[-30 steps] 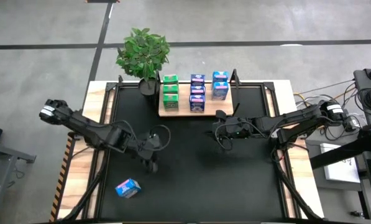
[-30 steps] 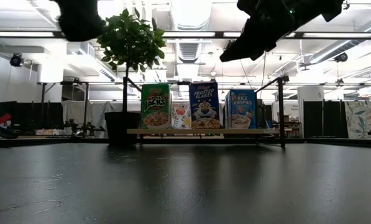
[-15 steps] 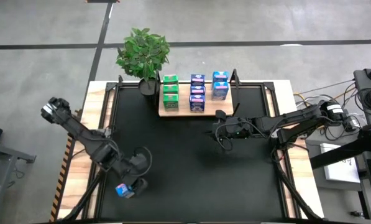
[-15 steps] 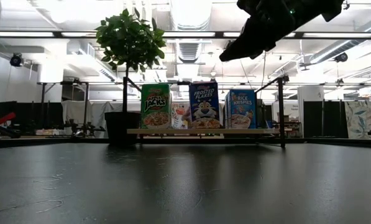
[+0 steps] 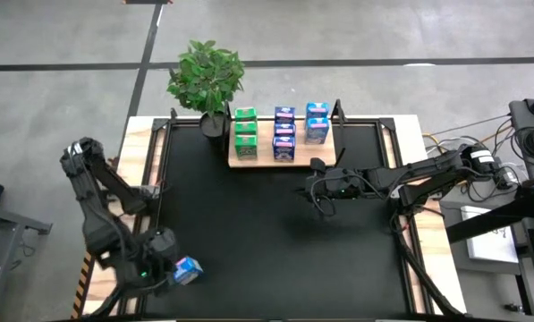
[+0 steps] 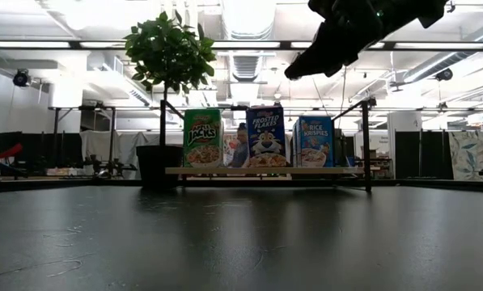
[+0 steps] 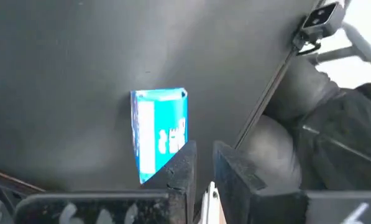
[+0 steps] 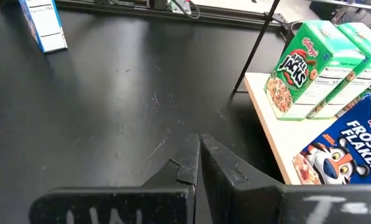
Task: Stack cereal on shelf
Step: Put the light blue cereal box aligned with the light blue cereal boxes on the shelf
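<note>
One blue cereal carton (image 5: 187, 268) lies flat on the black mat near its near left corner, also seen in the left wrist view (image 7: 160, 134). My left gripper (image 5: 165, 270) hangs above and beside it. Its fingers (image 7: 184, 165) are almost together, with only a narrow slit and nothing between them. The shelf, a pale wood board (image 5: 262, 161), lies at the far middle. On it stand green cartons (image 5: 245, 128) and blue cartons (image 5: 284, 134) (image 5: 317, 122) in three rows. My right gripper (image 5: 313, 190) waits shut in the air just in front of the board.
A potted plant (image 5: 208, 76) stands at the board's far left corner. Thin black posts (image 5: 338, 110) and rails frame the mat. Bare mat (image 5: 267, 241) stretches between the loose carton and the board. Cables and equipment (image 5: 526, 134) lie off the table's right side.
My left arm has swung from the mat's middle toward the near left corner, rolling its wrist. It now hangs beside the loose blue carton. The carton has stayed where it lay.
</note>
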{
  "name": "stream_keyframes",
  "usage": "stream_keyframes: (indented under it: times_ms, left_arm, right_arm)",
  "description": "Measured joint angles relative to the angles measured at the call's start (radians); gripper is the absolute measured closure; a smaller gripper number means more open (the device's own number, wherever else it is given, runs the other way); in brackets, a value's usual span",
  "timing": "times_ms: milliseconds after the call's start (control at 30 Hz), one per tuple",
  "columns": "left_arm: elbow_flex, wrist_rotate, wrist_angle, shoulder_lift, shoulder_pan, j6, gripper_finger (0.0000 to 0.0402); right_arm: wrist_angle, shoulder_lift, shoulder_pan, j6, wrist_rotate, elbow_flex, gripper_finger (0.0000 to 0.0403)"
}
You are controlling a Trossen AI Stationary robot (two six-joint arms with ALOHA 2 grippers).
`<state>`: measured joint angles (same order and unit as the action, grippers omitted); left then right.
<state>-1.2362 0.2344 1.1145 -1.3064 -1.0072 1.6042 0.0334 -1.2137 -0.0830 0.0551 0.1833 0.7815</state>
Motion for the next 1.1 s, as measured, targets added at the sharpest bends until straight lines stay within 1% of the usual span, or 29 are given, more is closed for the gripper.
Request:
stream_keyframes:
  times_ms: [67,167,267,333,433,600,733,867,1100]
  left_arm:
    - [0.005,0.032,0.001,0.000,-0.034,0.063,0.0360]
    - [0.033,0.033,0.005,-0.007,-0.051,0.145,0.0346]
    - [0.048,-0.015,0.003,-0.032,-0.050,0.162,0.0322]
    - [0.050,-0.039,0.002,-0.050,-0.050,0.158,0.0299]
    - [0.050,-0.039,0.004,-0.064,-0.050,0.140,0.0257]
    - [0.051,0.001,0.029,-0.086,-0.050,0.136,0.0181]
    - [0.052,0.010,0.028,-0.126,-0.048,0.107,0.0136]
    - [0.052,0.010,0.023,-0.158,-0.047,0.090,0.0117]
    - [0.052,0.010,0.038,-0.193,-0.047,0.062,0.0118]
  right_arm:
    - [0.003,0.000,0.000,0.003,0.000,0.000,0.0394]
    - [0.009,0.000,0.000,0.008,0.000,0.000,0.0394]
    - [0.009,0.000,0.000,0.008,0.000,0.000,0.0394]
    - [0.009,0.000,0.000,0.008,0.000,0.000,0.0394]
    - [0.010,0.000,0.000,0.008,0.000,0.000,0.0394]
    - [0.010,0.000,0.000,-0.003,0.000,0.000,0.0394]
    - [0.009,0.000,0.000,-0.004,0.000,0.000,0.0394]
    - [0.009,0.000,0.000,-0.004,0.000,0.000,0.0394]
    - [0.009,0.000,0.000,-0.015,0.000,0.000,0.0394]
